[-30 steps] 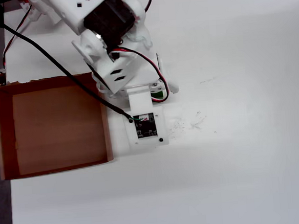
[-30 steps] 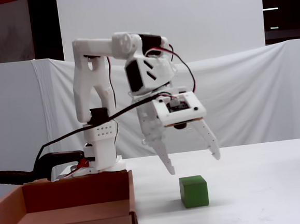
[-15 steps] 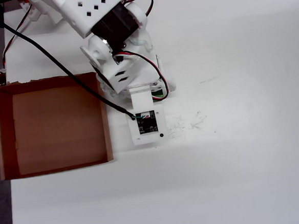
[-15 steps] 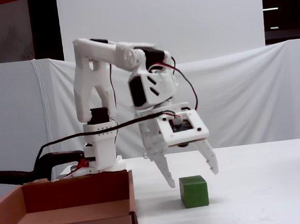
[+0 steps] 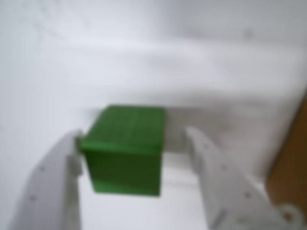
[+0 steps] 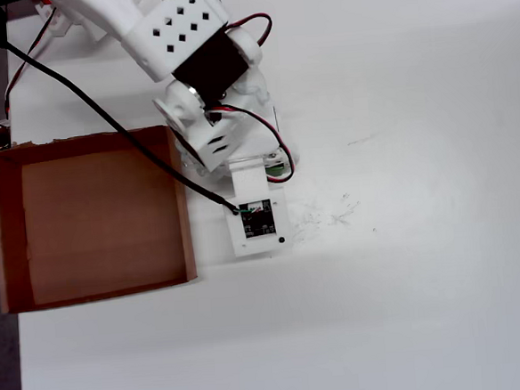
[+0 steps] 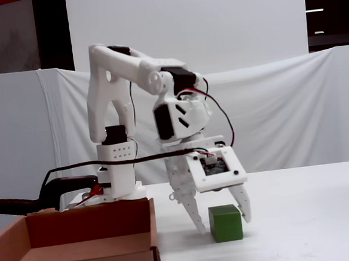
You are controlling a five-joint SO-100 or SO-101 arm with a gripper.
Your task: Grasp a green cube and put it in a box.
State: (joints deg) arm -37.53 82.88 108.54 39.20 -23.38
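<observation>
The green cube (image 5: 127, 151) rests on the white table, between my gripper's (image 5: 134, 135) two white fingers. The left finger (image 5: 57, 177) touches the cube's left corner. The right finger (image 5: 216, 172) stands off with a gap, so the jaws are open. In the fixed view the gripper (image 7: 224, 221) points down and straddles the cube (image 7: 225, 223), fingertips near the table. The brown cardboard box (image 6: 182, 209) lies left of the arm in the overhead view, empty. It also shows in the fixed view (image 7: 85, 225) and at the wrist view's right edge (image 5: 292, 158). In the overhead view the wrist hides nearly all of the cube.
The arm's base (image 7: 117, 171) stands behind the box, with a black cable (image 6: 103, 117) crossing the box's corner. A white cloth backdrop (image 7: 282, 116) closes the far side. Small dark scuff marks (image 6: 341, 212) dot the table right of the gripper.
</observation>
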